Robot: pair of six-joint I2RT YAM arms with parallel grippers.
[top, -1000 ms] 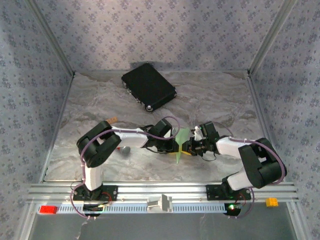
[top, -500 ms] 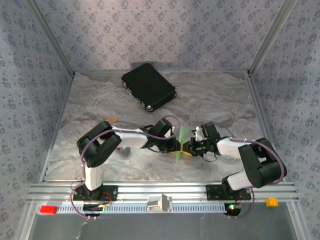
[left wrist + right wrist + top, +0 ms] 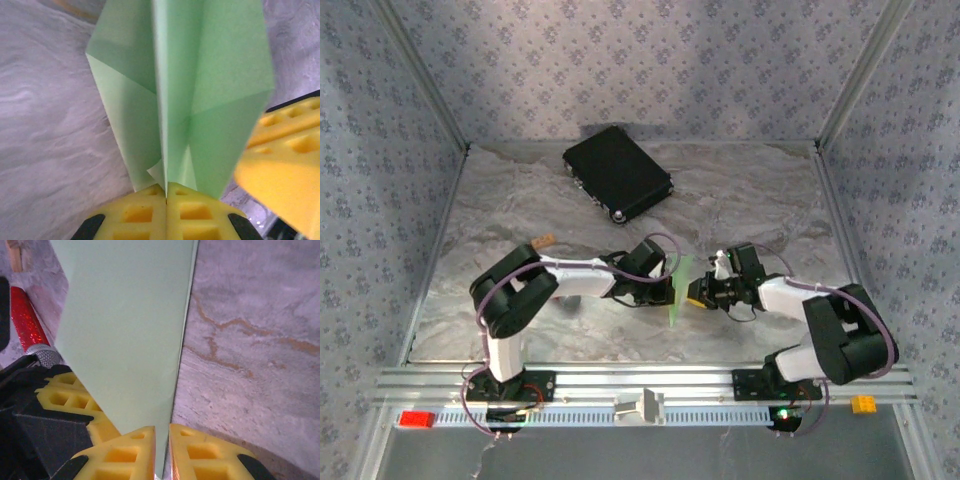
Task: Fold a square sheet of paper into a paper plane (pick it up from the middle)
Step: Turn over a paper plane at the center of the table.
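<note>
Paper (image 3: 200, 100) is light and bendy; your left pincer (image 3: 166, 192) pinches it and your right pincer (image 3: 162, 440) is opening, so hold the fold gently.

Non-task items: five noted on and about the table.
Black case (image 3: 617, 173) lies closed at far centre of the marbled table (image 3: 750, 195). A small tan piece (image 3: 545, 241) sits left of centre. A red-handled tool (image 3: 25, 320), grey-headed, lies flat. A red block (image 3: 416, 419) and an orange block (image 3: 863, 404) sit at the front rail (image 3: 720, 380).
</note>
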